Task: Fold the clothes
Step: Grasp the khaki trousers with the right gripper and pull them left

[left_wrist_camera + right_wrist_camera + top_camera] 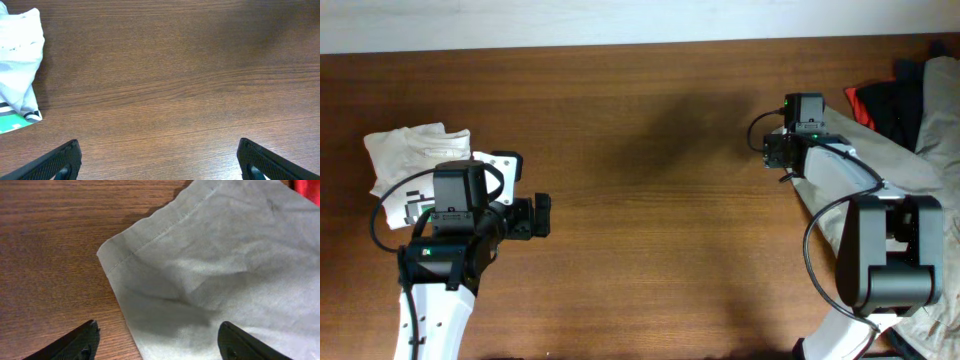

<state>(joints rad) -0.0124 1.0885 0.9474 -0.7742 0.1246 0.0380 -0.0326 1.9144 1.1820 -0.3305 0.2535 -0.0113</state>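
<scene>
The khaki-beige trousers (942,120) lie bunched at the table's right edge, partly under my right arm. In the right wrist view a hemmed corner of them (210,270) lies flat on the wood. My right gripper (157,347) is open and empty just above that cloth, its fingers straddling the cloth's left edge; in the overhead view it (773,150) is at the upper right. My left gripper (535,216) is open and empty over bare wood at the left; in its wrist view (160,165) nothing lies between its fingers.
A small white tee with green-black print (412,160) lies at the far left, beside the left arm, and shows in the left wrist view (20,65). A black-and-red garment pile (882,105) sits at the back right, touching the trousers. A red edge (307,190) shows past the khaki cloth.
</scene>
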